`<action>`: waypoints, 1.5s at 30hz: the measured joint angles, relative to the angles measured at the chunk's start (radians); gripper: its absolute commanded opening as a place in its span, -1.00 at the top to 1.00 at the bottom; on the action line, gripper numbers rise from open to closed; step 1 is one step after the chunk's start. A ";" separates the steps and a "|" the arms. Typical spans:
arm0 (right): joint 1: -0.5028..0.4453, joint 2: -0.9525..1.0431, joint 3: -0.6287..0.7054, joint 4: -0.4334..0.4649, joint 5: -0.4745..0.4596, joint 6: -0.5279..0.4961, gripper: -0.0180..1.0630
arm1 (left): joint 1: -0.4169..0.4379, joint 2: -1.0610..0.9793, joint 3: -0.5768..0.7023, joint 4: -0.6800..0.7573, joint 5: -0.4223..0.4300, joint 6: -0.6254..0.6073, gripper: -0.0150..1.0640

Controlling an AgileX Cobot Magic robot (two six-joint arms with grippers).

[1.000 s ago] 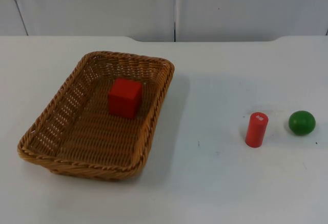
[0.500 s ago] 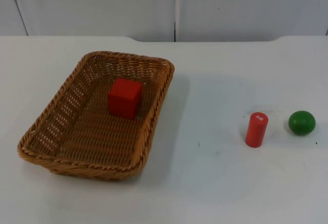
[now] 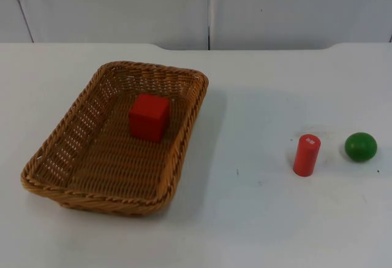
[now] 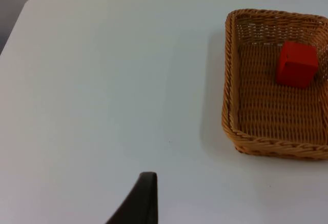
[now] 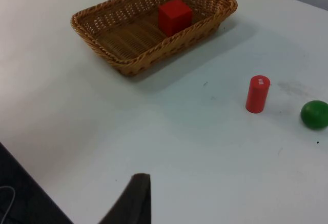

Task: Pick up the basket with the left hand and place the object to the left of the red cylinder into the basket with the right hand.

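**A:** What is the setting?

**B:** A white table top [image 3: 263,219] that runs back to a grey partition wall [image 3: 122,7], with a dark vertical seam in the panels behind its middle.

**A:** How many things are on it?

**B:** Four: one wicker basket [image 3: 73,157], one red cube [image 3: 149,116], one red cylinder [image 3: 306,155] and one green ball [image 3: 360,146].

**A:** Is anything inside the basket?

**B:** The red cube, and nothing else. It sits on the woven floor toward the far end of the basket, which itself rests flat on the table's left half. The left wrist view shows the same: basket [image 4: 236,131], cube [image 4: 296,64] inside it.

**A:** And the other two?

**B:** Well apart from the basket on the right half. The cylinder stands upright; the ball lies just beside it, on its right, not touching. The right wrist view takes in the basket [image 5: 128,60], cube [image 5: 175,15], cylinder [image 5: 257,94] and ball [image 5: 314,114].

**A:** The grippers?

**B:** One black fingertip of the left gripper [image 4: 141,201] hangs over bare table left of the basket; one of the right gripper [image 5: 134,199] hangs over bare table too. I cannot tell whether either pair of fingers is apart or together.
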 measured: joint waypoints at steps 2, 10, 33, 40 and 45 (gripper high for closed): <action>0.000 0.000 0.000 0.000 0.000 0.000 -0.99 | 0.000 0.000 0.000 0.000 0.000 0.000 -0.98; 0.000 0.000 0.000 0.000 0.000 0.000 -0.99 | 0.029 0.000 0.000 0.000 0.000 0.000 -0.98; -0.229 0.000 0.000 0.000 0.002 0.000 -0.99 | 0.029 0.000 0.000 0.000 0.000 0.000 -0.98; -0.382 0.000 0.000 0.000 0.002 0.000 -0.99 | 0.029 0.000 0.000 0.000 0.000 0.000 -0.98; -0.475 0.000 0.000 0.000 0.002 0.000 -0.99 | 0.029 0.000 0.000 0.000 0.000 0.000 -0.98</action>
